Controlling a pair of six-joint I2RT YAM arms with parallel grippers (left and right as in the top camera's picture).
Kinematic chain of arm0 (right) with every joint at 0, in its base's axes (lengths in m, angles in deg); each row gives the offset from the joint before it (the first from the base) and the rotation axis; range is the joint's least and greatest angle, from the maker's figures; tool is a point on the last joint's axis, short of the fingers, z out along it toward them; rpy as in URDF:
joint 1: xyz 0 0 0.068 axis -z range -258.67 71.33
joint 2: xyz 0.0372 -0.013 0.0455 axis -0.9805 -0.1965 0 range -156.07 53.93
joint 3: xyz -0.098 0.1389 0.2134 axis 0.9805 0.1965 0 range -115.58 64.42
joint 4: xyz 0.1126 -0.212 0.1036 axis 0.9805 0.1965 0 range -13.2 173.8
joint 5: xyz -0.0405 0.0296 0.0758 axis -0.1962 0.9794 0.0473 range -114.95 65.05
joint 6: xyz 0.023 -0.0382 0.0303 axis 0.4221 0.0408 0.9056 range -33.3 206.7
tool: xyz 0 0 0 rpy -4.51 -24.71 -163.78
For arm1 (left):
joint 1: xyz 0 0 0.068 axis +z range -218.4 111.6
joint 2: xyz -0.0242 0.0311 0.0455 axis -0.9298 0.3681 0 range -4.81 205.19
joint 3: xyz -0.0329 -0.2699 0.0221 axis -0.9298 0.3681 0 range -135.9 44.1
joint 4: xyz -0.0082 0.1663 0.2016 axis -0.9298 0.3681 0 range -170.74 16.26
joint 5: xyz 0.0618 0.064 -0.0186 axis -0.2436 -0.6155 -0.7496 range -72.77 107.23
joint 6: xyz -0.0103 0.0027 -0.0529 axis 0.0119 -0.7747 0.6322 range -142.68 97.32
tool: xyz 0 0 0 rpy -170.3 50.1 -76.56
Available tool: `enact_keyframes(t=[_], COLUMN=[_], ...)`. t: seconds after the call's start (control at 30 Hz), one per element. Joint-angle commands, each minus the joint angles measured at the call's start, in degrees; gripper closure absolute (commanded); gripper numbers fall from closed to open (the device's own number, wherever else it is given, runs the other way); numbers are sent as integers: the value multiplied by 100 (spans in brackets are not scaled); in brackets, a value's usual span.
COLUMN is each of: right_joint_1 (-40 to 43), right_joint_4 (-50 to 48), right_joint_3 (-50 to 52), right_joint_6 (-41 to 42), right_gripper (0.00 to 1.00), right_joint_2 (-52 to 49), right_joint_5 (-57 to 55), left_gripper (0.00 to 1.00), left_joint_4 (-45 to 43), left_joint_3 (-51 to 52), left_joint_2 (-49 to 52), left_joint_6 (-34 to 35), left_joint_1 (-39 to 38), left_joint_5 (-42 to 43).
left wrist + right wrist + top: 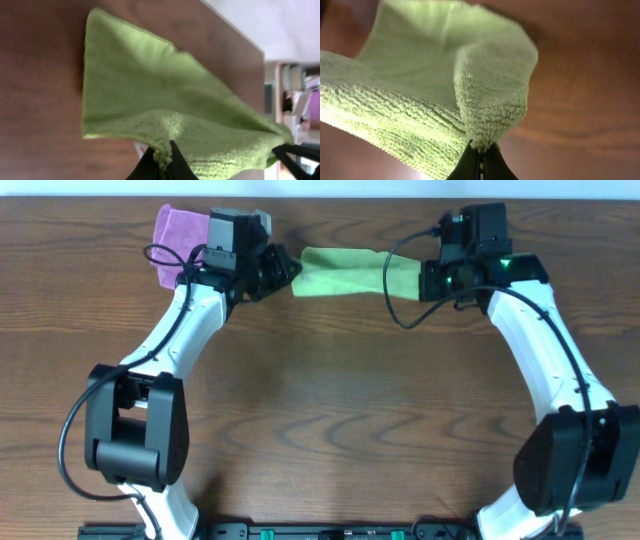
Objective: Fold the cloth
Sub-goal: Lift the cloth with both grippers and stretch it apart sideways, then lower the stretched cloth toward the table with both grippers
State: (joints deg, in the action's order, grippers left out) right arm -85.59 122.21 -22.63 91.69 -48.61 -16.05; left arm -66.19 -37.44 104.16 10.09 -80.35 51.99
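**Cloth held at both ends, fold not yet laid down**

The cloth (pixel 345 272) is near the far edge of the surface (pixel 330 410), strung as a narrow green band between the two arms. From above it looks far narrower than it is long. I judge that it is either hanging doubled from its held edge or draped with its lower part resting on the wood. The overhead view alone cannot settle which.

The left wrist view shows a wide sheet of it spreading away from the grip toward the wood, with a shadow along its far edge. Part of it therefore seems to lie on or just above the surface.

The left end effector (pixel 288 275) is pressed together on the cloth's left end, and a bunched tuft of pile sits between its tips in its own camera. The right end effector (pixel 418 278) pinches the opposite end the same way. There the fabric curls over into a rounded lobe right above the closed tips.

As for progress, both corners are secured and the cloth is spread between the arms, so the grasping stage looks done. No neat, flat, halved shape is visible on the wood yet. What remains, by my reading, is to carry the held edge across onto the opposite edge, lay it flat and let go.

A purple cloth (pixel 178 235) lies behind the left arm, well apart from the green one.
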Motion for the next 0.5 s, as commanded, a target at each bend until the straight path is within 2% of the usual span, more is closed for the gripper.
enact_keyframes(t=[0.0, 0.27, 0.47], right_joint_1=[44, -57, -299], right_joint_4=[310, 933, 881], right_joint_3=[-28, 48, 608], right_joint_6=[7, -101, -122], right_gripper=[99, 98, 98], right_joint_2=[146, 146, 153], right_joint_5=[101, 380, 682], left_gripper=[94, 94, 94], left_joint_4=[411, 1812, 2437], left_joint_3=[-120, -118, -118], left_joint_2=[-304, -389, -389], left_joint_6=[-625, -1266, -1659], left_joint_1=[42, 42, 42], left_joint_5=[81, 72, 59])
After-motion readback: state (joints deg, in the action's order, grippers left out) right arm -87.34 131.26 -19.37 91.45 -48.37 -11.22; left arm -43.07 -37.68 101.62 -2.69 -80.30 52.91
